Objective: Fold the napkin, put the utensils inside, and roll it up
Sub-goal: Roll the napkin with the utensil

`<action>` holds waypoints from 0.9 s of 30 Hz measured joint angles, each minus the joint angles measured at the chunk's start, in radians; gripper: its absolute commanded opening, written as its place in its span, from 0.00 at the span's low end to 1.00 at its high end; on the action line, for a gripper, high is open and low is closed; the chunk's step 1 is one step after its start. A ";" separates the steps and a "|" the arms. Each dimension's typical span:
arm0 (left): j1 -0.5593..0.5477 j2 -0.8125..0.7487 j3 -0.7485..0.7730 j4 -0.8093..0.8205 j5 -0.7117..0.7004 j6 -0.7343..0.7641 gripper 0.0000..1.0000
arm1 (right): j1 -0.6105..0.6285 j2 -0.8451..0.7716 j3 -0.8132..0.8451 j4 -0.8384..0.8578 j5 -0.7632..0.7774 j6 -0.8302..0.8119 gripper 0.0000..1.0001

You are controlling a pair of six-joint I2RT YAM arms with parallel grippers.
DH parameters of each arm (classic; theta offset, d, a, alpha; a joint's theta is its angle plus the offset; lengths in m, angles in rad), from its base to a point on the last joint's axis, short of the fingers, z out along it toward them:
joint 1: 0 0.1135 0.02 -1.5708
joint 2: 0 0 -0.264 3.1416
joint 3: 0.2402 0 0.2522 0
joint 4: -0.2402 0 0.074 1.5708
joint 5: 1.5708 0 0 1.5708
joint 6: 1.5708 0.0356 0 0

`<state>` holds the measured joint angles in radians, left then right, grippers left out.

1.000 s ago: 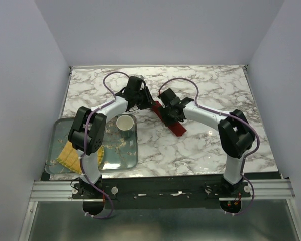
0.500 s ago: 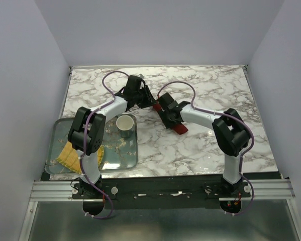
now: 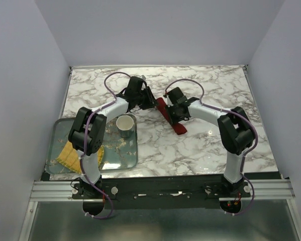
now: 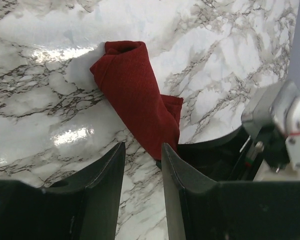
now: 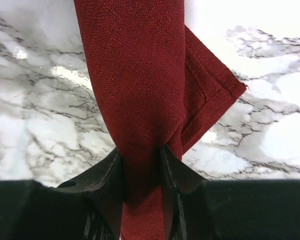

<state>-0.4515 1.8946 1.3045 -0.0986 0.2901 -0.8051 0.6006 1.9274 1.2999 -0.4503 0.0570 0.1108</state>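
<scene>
Marble table (image 3: 210, 145) spreads under both grippers, and all the work sits at its middle. Metal tray (image 3: 115, 156) lies well to the left of the left gripper (image 4: 142, 147), back toward the arm bases.

The dark red napkin (image 5: 134, 75) is rolled into a long narrow bundle that lies flat on the table, slanting between the two grippers. The right gripper (image 5: 142, 150) is clenched on it. Its two black fingers (image 5: 109, 175) press the bundle from either side, and the cloth narrows where it passes between them. Ahead of those fingers the roll runs straight away from the gripper. A flat hemmed corner pokes out of the roll on its right side and rests on the marble.

The left gripper stands partly open and holds nothing. Bare marble shows in the gap between its fingers (image 4: 102, 180). The near end of the napkin lies just past its fingertips, close by the right-hand finger, though whether it touches that finger cannot be told. From there the roll slants away up and to the left.

A yellow ribbed mat (image 3: 70, 156) rests in the near left part of the tray, far from both grippers. A small pale cup (image 3: 124, 124) stands upright at the tray's far right corner, near the left gripper and on the base side of it.
</scene>
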 measured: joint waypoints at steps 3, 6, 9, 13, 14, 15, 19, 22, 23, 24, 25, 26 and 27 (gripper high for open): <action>-0.011 0.000 0.001 0.000 0.013 0.000 0.43 | -0.079 -0.002 0.000 0.001 -0.203 0.011 0.33; -0.032 0.004 0.013 -0.001 0.021 0.000 0.43 | -0.160 -0.002 -0.015 0.012 -0.389 0.029 0.33; -0.054 0.014 0.037 -0.002 0.027 0.000 0.43 | -0.205 0.003 -0.032 0.013 -0.516 0.041 0.34; -0.085 0.039 0.074 -0.002 0.032 0.000 0.43 | -0.277 0.052 -0.035 0.016 -0.730 0.046 0.34; -0.094 0.050 0.088 -0.004 0.032 0.000 0.43 | -0.294 0.069 -0.035 0.019 -0.779 0.046 0.35; -0.102 0.064 0.103 -0.006 0.032 0.000 0.42 | -0.306 0.083 -0.035 0.023 -0.814 0.046 0.36; -0.120 0.116 0.154 -0.011 0.032 0.000 0.41 | -0.347 0.113 -0.035 0.026 -0.917 0.047 0.40; -0.127 0.148 0.167 -0.016 0.032 0.001 0.40 | -0.357 0.117 -0.035 0.026 -0.945 0.046 0.44; -0.127 0.157 0.172 -0.023 0.031 0.002 0.40 | -0.360 0.117 -0.035 0.026 -0.949 0.046 0.45; -0.126 0.170 0.180 -0.025 0.031 0.003 0.40 | -0.360 0.117 -0.035 0.026 -0.953 0.046 0.48; -0.126 0.188 0.191 -0.026 0.030 0.005 0.40 | -0.360 0.117 -0.035 0.026 -0.956 0.046 0.50; -0.126 0.195 0.195 -0.027 0.028 0.005 0.40 | -0.360 0.117 -0.035 0.026 -0.957 0.046 0.52; -0.126 0.208 0.200 -0.028 0.027 0.006 0.40 | -0.360 0.115 -0.037 0.026 -0.956 0.046 0.54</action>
<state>-0.5774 2.1021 1.5040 -0.1268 0.3172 -0.7986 0.2401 2.0426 1.2633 -0.4244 -0.8989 0.1566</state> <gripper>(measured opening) 0.401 0.472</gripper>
